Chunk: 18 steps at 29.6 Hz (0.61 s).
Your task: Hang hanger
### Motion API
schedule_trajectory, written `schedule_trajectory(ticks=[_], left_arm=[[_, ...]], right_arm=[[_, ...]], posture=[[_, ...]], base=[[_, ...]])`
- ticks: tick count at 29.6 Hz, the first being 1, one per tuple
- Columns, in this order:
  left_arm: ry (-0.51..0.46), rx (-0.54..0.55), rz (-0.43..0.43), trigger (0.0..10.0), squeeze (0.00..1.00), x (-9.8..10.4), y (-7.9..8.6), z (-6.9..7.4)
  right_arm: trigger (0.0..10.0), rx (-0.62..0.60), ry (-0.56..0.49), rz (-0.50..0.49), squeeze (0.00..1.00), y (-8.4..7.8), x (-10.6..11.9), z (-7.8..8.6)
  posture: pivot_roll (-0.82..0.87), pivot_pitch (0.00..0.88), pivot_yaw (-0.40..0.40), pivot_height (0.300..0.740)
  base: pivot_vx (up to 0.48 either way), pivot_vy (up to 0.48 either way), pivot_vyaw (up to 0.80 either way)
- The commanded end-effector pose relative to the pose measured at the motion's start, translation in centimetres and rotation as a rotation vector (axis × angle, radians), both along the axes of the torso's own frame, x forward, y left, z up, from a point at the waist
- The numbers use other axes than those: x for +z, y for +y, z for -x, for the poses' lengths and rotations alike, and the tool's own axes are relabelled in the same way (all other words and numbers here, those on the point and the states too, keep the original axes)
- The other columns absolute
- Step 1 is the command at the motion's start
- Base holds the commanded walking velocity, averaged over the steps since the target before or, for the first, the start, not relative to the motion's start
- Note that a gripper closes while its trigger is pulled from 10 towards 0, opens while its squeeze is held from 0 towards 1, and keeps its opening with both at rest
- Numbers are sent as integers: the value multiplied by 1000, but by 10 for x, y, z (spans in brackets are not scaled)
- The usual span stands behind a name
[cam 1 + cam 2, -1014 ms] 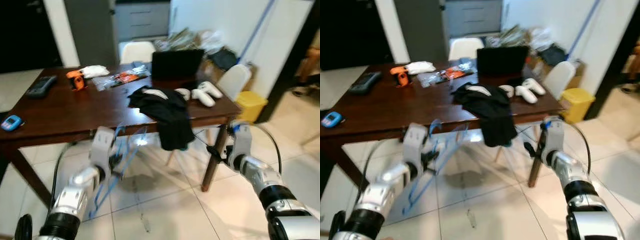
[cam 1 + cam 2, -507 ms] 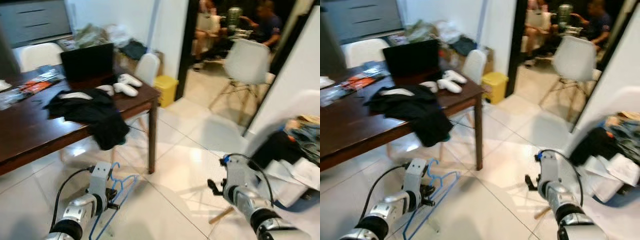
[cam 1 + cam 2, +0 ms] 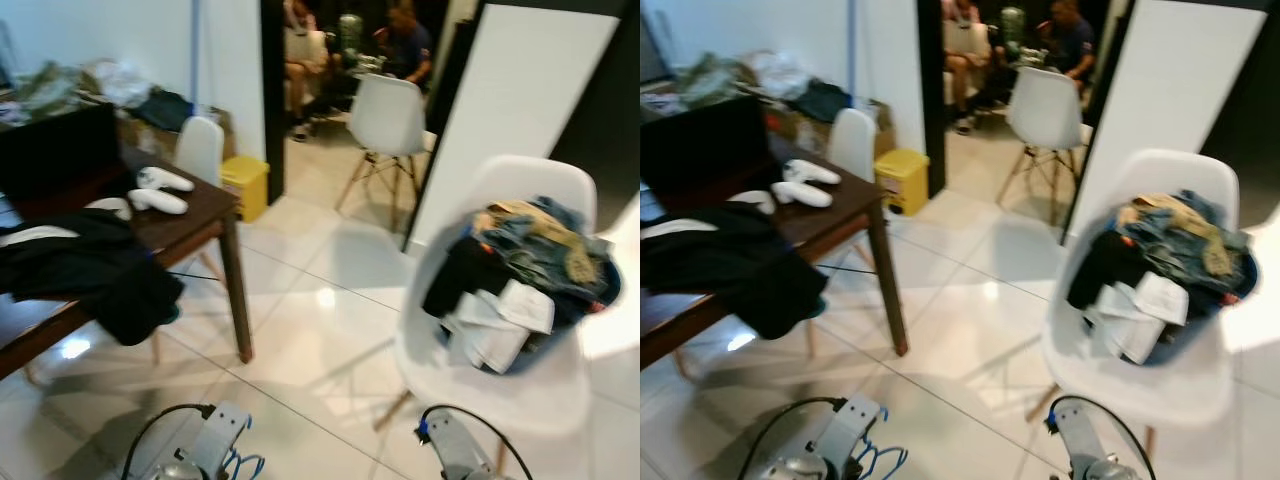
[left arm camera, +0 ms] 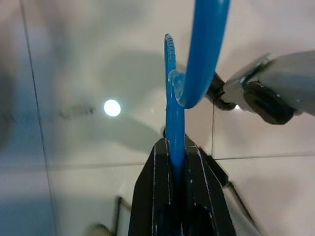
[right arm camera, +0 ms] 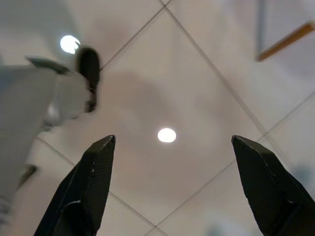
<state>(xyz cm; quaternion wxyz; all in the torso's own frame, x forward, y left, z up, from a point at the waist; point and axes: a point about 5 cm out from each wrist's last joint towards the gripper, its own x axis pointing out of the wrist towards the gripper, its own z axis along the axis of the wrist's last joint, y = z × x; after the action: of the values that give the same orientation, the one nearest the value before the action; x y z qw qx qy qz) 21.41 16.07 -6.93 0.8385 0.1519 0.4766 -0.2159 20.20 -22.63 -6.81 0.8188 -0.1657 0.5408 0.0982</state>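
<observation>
A blue plastic hanger (image 4: pixel 173 113) is clamped between the fingers of my left gripper (image 4: pixel 175 147), its hook curving over the tiled floor. In the head views the left arm (image 3: pixel 845 435) sits low at the picture's bottom edge with a bit of blue hanger (image 3: pixel 872 460) beside it. My right gripper (image 5: pixel 174 179) is open over bare floor tiles, nothing between its fingers (image 5: pixel 88 182). The right arm (image 3: pixel 1080 450) shows at the bottom edge too.
A white chair (image 3: pixel 500 330) piled with clothes stands close ahead on the right. A dark wooden table (image 3: pixel 190 215) with black clothing (image 3: pixel 90 270), game controllers and a laptop lies to the left. People sit beyond a doorway (image 3: pixel 350 50) near another white chair (image 3: pixel 385 115). A yellow bin (image 3: pixel 243 183) stands by the wall.
The camera has swung right: the table slid to the left and the clothes-laden chair now stands in front. Both arms have dropped lower in the picture. The left gripper still holds the hanger.
</observation>
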Motion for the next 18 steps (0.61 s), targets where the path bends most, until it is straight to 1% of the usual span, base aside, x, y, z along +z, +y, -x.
schedule_trajectory(ticks=[1, 3, 5, 11, 14, 18], left_arm=[[10, -34, -28, 10000, 0, -1, 2, 2], [12, -76, -47, 10000, 0, -2, 0, 4], [3, -57, -45, 10000, 0, -3, 1, 4], [-3, -46, -64, 10000, 0, -2, 3, 3], [-4, -48, -66, 10000, 0, -2, 2, 3], [-12, -47, -64, 10000, 0, -2, 2, 2]], right_arm=[[10000, 26, -43, -15, 0, 9, 4, -10], [10000, 3, -73, -24, 0, 12, 6, -16], [10000, 17, -70, -9, 0, 11, 6, -15], [10000, -34, -111, -11, 0, 9, 11, -23], [10000, -38, -114, -10, 0, 8, 12, -24], [10000, -46, -111, -10, 0, 8, 8, -18]], posture=[[-13, 0, -20, 740], [-11, 0, -15, 740], [-13, 0, -14, 740], [-11, 0, -16, 740], [-11, 0, -16, 740], [-9, 0, -16, 740]], base=[[0, 0, -769], [0, 0, -772], [0, 0, -775], [0, 0, -772], [0, 0, -775], [0, 0, -772]])
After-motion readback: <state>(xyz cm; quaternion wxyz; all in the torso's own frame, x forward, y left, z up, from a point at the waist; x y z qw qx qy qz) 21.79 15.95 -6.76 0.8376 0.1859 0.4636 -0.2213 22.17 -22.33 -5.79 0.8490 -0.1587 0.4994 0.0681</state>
